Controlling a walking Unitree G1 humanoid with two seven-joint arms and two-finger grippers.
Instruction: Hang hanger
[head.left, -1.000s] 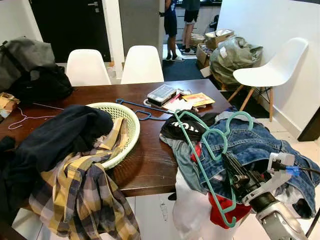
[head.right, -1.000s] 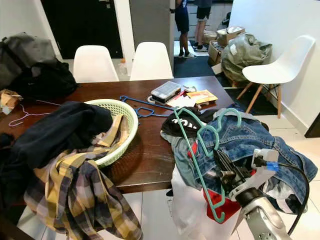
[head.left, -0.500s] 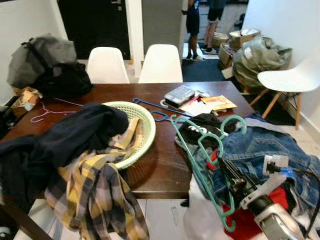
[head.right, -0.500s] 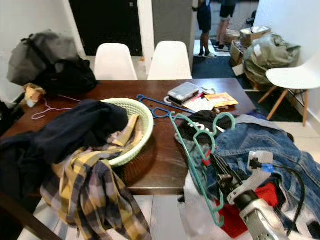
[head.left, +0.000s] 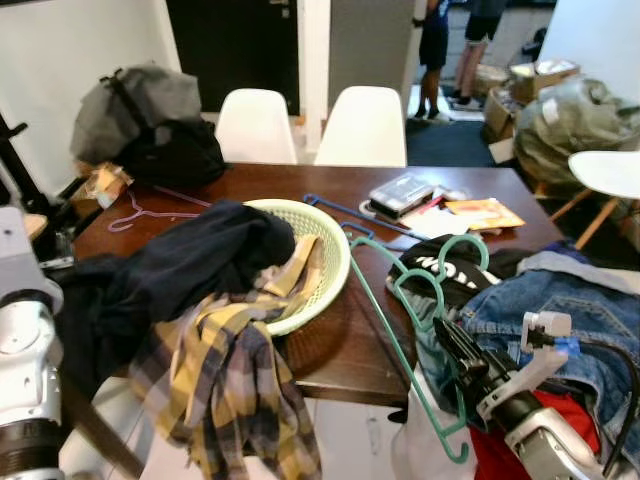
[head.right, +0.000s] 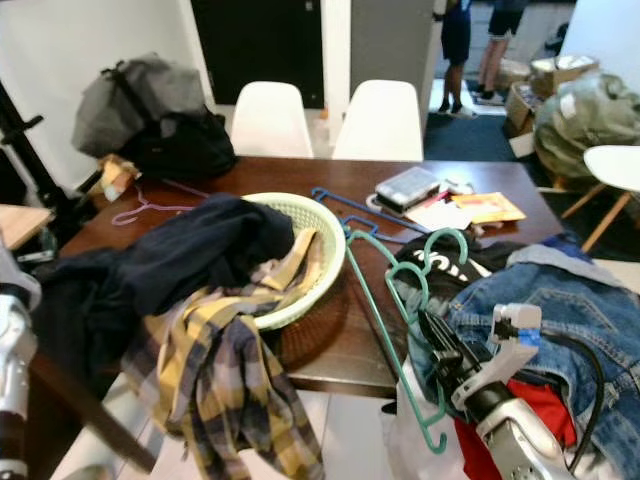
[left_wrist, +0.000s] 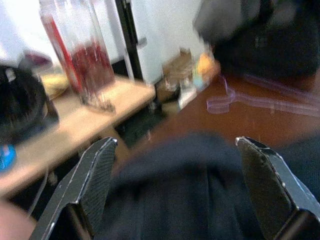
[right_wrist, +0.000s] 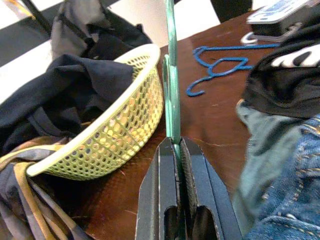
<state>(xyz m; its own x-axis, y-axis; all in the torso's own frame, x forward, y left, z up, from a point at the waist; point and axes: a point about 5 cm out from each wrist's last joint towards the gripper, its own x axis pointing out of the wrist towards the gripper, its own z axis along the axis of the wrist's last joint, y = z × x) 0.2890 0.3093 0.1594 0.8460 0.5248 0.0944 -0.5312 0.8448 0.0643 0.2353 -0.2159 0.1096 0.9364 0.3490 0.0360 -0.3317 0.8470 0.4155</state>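
My right gripper (head.left: 447, 338) is shut on a teal green hanger (right_wrist: 171, 90), holding it by its shoulder arm near the hook at the table's front right corner. The hanger (head.right: 400, 285) stands tilted, its hooks up over the denim pile. Seen from the right wrist, the fingers (right_wrist: 162, 170) clamp the thin green arm. A blue hanger (head.left: 340, 210) lies flat on the brown table (head.left: 330, 345), and a pink one (head.left: 135, 212) lies at its far left. My left arm (head.left: 22, 330) is raised at the left; its gripper (left_wrist: 177, 165) is open above a dark garment.
A pale green basket (head.left: 328, 255) sits mid-table under a navy garment (head.left: 190, 260) and a plaid shirt (head.left: 230, 370). Jeans (head.left: 560, 310) are heaped at the right. Backpacks (head.left: 150, 120), two white chairs (head.left: 362, 125) and a black stand (head.left: 15, 150) ring the table. People stand in the far doorway.
The whole view has swung to the left, so the camera has turned. My left arm has come into view at the left. The right gripper still holds the green hanger.
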